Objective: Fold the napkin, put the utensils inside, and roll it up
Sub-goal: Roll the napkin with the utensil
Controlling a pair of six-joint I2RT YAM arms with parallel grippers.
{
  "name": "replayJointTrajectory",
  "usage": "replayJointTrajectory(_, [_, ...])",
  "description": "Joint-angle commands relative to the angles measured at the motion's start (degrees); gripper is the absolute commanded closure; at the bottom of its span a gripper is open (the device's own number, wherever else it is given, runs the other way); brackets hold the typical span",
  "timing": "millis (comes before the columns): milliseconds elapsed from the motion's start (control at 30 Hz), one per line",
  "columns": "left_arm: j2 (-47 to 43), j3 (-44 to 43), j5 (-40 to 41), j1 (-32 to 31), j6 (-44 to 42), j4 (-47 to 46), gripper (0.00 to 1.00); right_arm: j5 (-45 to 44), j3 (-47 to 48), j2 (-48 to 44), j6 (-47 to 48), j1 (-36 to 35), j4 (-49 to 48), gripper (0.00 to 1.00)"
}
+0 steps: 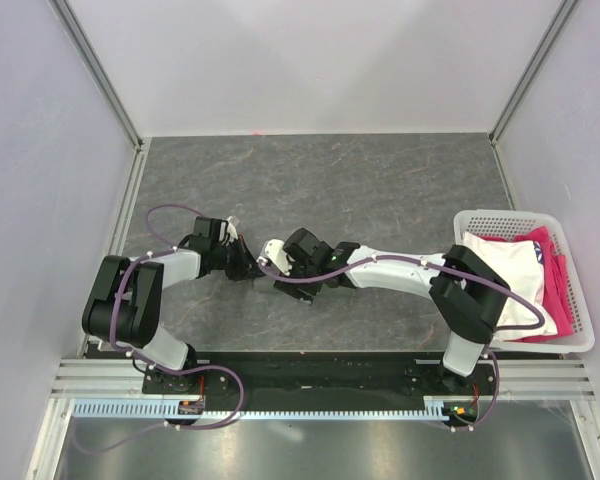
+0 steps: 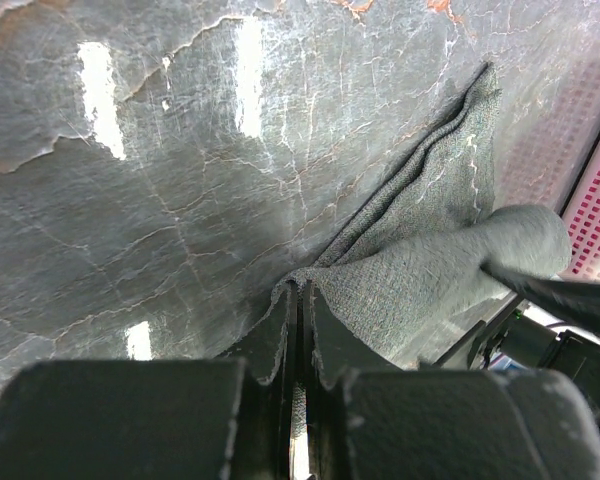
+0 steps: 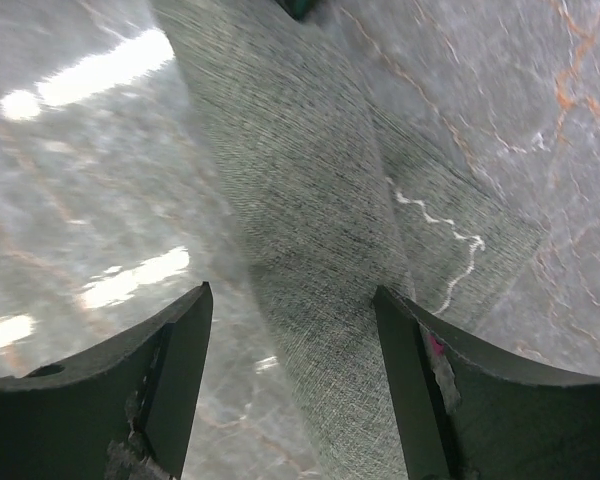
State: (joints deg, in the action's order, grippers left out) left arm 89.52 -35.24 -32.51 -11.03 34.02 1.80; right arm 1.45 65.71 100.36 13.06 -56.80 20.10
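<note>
A robotics lab test cell. Plain white panels (image 1: 310, 60) on aluminium posts (image 1: 100, 70) enclose a grey marbled table (image 1: 380, 180). A cabled left arm (image 1: 130, 300) and right arm (image 1: 410, 272) are bolted to a metal rail (image 1: 310, 375).

The napkin (image 2: 420, 270) is dark grey with a fine woven grain. Under it, the desk (image 1: 330, 180) is mottled grey like stone, veined in white and faint orange. The basket (image 1: 580, 342) is white with a grid of small holes, and holds a white fabric (image 1: 505, 275) and a bright pink fabric (image 1: 558, 275). The left gripper (image 2: 300, 300) and right gripper (image 3: 292, 292) are black. Purple cables (image 1: 170, 212) trail along the black-and-white arms (image 1: 400, 270).
</note>
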Motion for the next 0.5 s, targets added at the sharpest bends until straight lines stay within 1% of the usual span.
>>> replayJointTrajectory(0, [0.7, -1.4, 0.5, -0.4, -0.8, 1.7, 0.98, -6.0, 0.5, 1.7, 3.9, -0.6, -1.3, 0.25])
replayJointTrajectory(267, [1.0, -2.0, 0.0, -0.4, -1.1, 1.9, 0.98, -5.7, 0.2, 3.9, 5.5, -0.7, -1.4, 0.25])
replayJointTrajectory(467, [1.5, -2.5, -0.8, -0.7, -1.5, 1.9, 0.98, -7.3, -0.1, 5.0, 6.2, -0.7, -2.1, 0.26])
